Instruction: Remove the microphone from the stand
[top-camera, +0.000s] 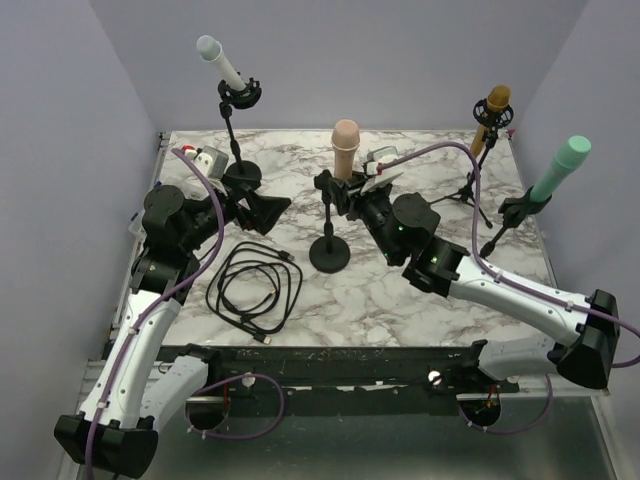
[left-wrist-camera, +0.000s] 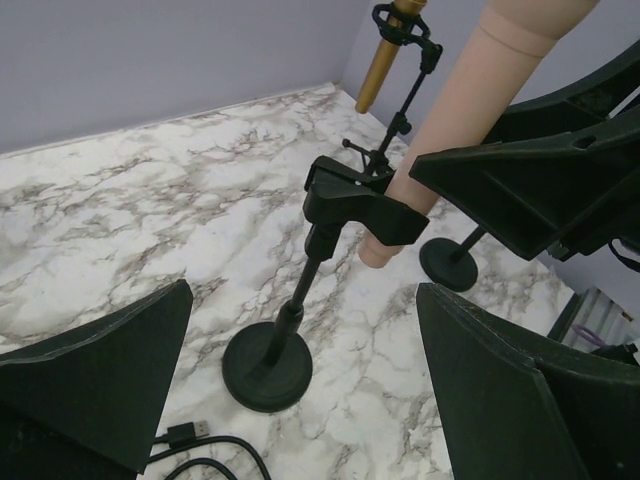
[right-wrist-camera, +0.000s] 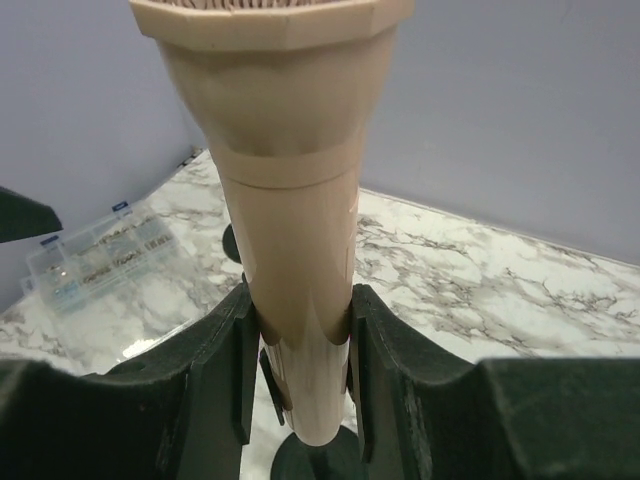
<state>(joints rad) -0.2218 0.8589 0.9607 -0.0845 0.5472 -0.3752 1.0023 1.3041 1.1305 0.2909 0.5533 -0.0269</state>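
Plain pale lavender walls (top-camera: 400, 60) close in a white, grey-veined marble tabletop (top-camera: 380, 305) on three sides, under soft, even light.

1. The marble-patterned table (top-camera: 400, 300).
2. Mid-table, the microphone stand (top-camera: 330, 255) on its round base.
3. Just left, a coiled black USB cable (top-camera: 216, 292).
4. Back left, a second round-base stand (top-camera: 242, 176).
5. Back right, a tripod stand (top-camera: 468, 192).

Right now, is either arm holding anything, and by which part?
Right jaws clamp the beige microphone by its lower handle, above the clip; left jaws hold nothing.
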